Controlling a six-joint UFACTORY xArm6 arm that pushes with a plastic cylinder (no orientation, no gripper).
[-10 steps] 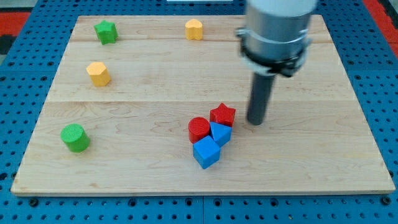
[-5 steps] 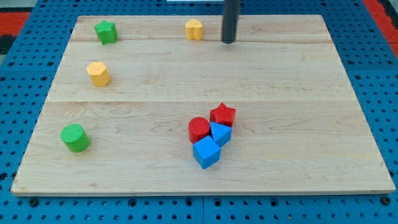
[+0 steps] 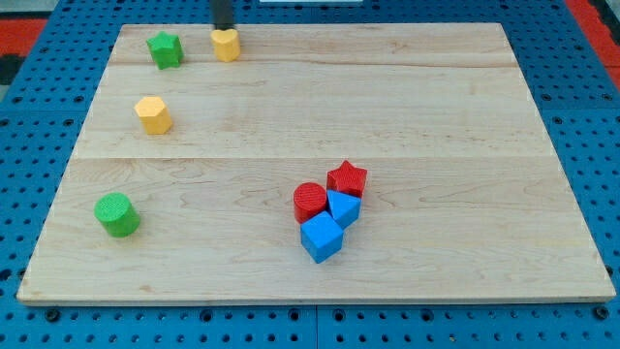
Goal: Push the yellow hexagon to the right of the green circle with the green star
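Note:
The yellow hexagon point(image 3: 153, 114) lies on the left part of the wooden board point(image 3: 436, 116). The green star point(image 3: 165, 49) sits at the view's top left. The green circle point(image 3: 117, 214) lies at the lower left, well below both. A second yellow block point(image 3: 226, 45), a heart, sits just right of the green star. My tip point(image 3: 223, 28) is at the board's top edge, touching or just above that second yellow block. The tip is far from the yellow hexagon and the green circle.
A tight cluster lies right of the board's middle: a red circle point(image 3: 310, 202), a red star point(image 3: 347, 179), a small blue block point(image 3: 343, 207) and a blue cube point(image 3: 322, 237). A blue pegboard surrounds the board.
My tip went from beside the red star up to the top edge, then left. It pushed the top yellow block leftward, close to the green star. The other blocks have not moved.

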